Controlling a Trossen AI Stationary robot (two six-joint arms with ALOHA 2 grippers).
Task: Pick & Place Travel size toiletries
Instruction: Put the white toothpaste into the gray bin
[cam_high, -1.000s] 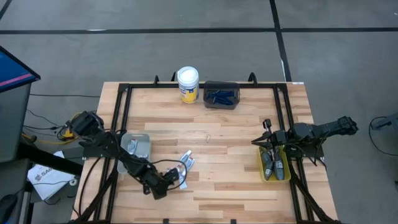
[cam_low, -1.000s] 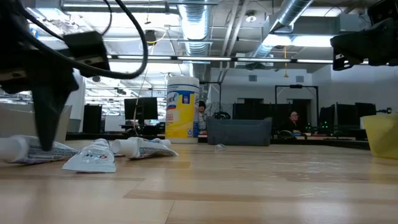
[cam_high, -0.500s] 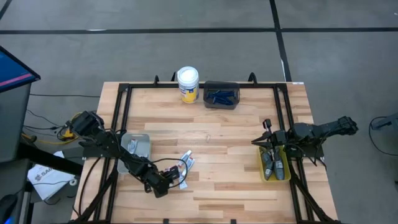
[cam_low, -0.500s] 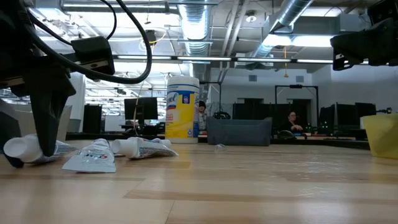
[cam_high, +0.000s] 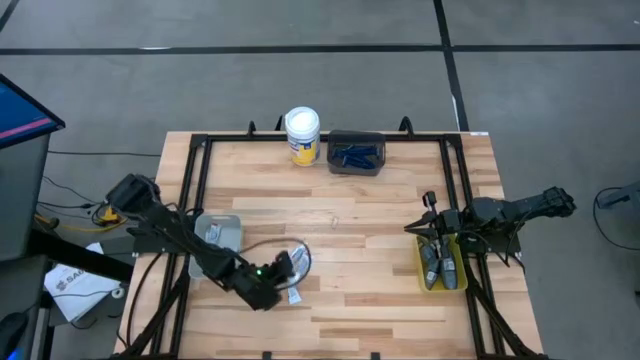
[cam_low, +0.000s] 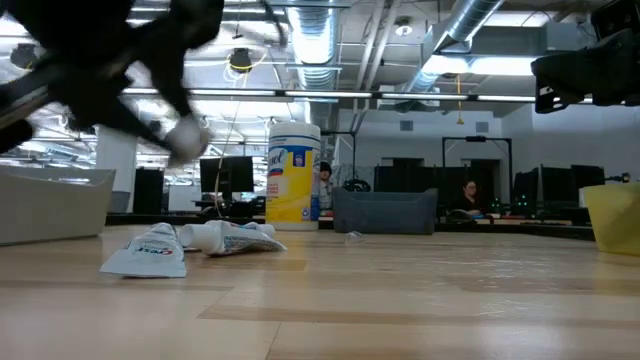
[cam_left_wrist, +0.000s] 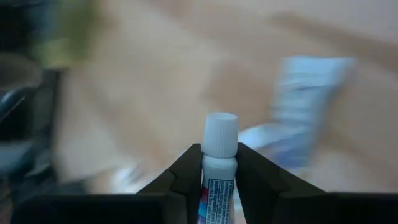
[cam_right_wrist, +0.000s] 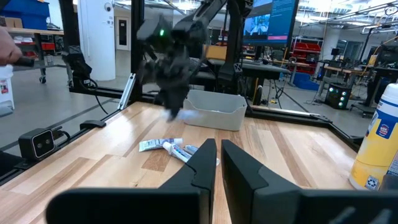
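We see only the white cap and upper part of the small white-and-blue tube; the rest runs off the picture's edge between the left gripper's dark fingers. Beyond the tube, the wooden table is blurred, and a pale blue-white shape cannot be told.

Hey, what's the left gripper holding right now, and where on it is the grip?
A small toothpaste tube, pinched across its body just below the white cap by the left gripper.
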